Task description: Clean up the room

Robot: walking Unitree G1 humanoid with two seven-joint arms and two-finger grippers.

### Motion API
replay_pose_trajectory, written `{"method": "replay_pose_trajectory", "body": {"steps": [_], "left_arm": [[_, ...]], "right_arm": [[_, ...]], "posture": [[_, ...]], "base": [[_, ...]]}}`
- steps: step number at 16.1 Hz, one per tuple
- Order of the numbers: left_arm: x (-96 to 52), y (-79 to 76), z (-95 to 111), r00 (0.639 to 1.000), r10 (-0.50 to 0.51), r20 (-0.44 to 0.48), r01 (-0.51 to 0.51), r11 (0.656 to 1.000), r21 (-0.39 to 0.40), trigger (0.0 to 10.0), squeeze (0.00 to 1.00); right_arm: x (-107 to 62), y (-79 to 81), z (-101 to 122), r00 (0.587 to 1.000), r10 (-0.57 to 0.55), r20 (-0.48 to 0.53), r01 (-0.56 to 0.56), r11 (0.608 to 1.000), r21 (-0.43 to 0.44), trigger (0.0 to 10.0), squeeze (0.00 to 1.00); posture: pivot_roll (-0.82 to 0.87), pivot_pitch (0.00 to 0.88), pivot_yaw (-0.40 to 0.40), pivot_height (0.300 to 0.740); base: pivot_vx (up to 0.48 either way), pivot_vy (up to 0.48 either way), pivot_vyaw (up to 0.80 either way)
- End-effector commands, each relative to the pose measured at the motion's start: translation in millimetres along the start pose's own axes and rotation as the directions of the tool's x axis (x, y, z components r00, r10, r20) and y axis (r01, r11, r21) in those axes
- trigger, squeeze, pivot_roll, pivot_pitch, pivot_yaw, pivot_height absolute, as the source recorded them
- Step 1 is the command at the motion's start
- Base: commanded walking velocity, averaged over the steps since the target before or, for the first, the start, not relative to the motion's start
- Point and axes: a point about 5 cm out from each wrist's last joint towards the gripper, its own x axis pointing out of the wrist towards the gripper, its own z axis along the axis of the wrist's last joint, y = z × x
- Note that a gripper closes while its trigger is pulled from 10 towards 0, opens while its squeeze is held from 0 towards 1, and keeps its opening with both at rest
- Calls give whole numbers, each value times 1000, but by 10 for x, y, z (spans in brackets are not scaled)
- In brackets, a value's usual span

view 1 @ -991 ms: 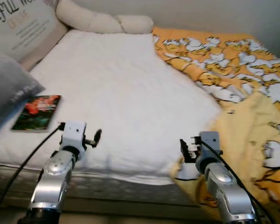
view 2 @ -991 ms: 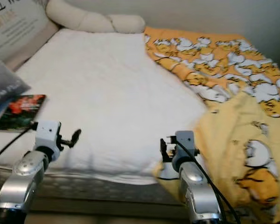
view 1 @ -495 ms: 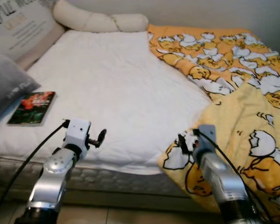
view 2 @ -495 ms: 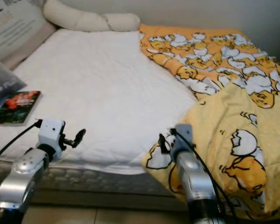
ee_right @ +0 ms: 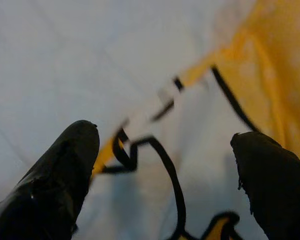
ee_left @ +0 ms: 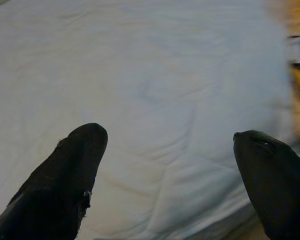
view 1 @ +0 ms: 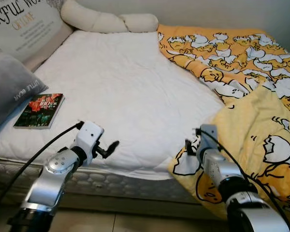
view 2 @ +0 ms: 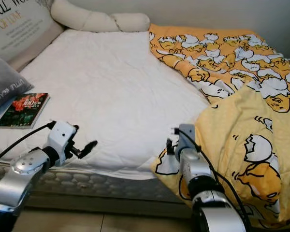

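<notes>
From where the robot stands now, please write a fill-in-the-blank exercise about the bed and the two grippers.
1. The book lies on the white ____.
2. The right gripper hovers over the edge of the yellow ____.
3. The left gripper has its fingers ____.
4. Beside the book sits a ____ pillow.

Missing words: mattress; blanket; open; grey

I see the head views bright, with soft and even light; no hard shadows on the white mattress (view 1: 125, 82), and no glare; these views are quite sharp. Both wrist views are softer; the yellow blanket (ee_right: 270, 60) looks smeared, but the black fingers (ee_left: 65, 185) are fairly sharp.
</notes>
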Motion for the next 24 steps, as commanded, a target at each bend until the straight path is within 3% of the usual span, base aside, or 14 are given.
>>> {"method": "replay_pose_trajectory", "body": {"steps": [1,2,3,8,9,10,11,13,16,18,24], "left_arm": [[-72,-47,116,998,-57,25,57,998,6,10000,1000],[-98,-66,127,997,-77,24,77,997,9,10000,1000],[-186,-129,147,991,-135,6,135,990,34,10000,988],[-347,-165,250,985,-170,-1,170,985,43,10000,875],[-396,-167,250,985,-171,-13,171,984,44,10000,820],[-450,-173,256,984,-174,-24,175,984,42,10000,788],[-499,-187,278,983,-182,-31,183,982,39,10000,761],[-570,-220,284,978,-202,-51,204,978,38,10000,643],[-591,-239,283,974,-219,-61,222,974,42,10000,600],[-598,-237,293,972,-225,-68,228,973,39,10000,588],[-513,-273,295,969,-238,-67,240,971,21,10000,596]], "right_arm": [[16,-2,58,1000,-12,-13,12,1000,16,10000,1000],[20,9,70,1000,-8,-13,8,1000,27,10000,1000],[31,25,78,1000,-6,-18,7,1000,23,10000,0],[43,28,46,1000,5,-27,-4,1000,21,10000,0],[45,1,13,999,0,-40,1,1000,26,6706,0],[46,-27,-15,999,-4,-49,6,999,34,4980,0],[47,-49,-38,998,-6,-55,8,999,35,4549,0],[47,-76,-75,998,-9,-61,11,1000,29,1216,0],[47,-70,-93,998,-3,-64,5,1000,27,1255,0],[46,-84,-117,998,-7,-68,9,999,38,0,0],[43,-161,-170,997,-11,-70,14,999,44,0,0]], "posture": [[19,0,10,740],[23,2,8,740],[43,58,-3,740],[86,135,-27,740],[106,164,-34,740],[121,180,-37,740],[129,188,-36,740],[137,205,-34,740],[146,213,-27,740],[139,210,-21,740],[114,191,-18,740]], "base": [[0,0,0],[0,0,0],[0,0,0],[0,0,0],[0,0,0],[0,0,0],[0,0,0],[0,0,0],[0,0,0],[0,0,0],[0,0,0]]}}
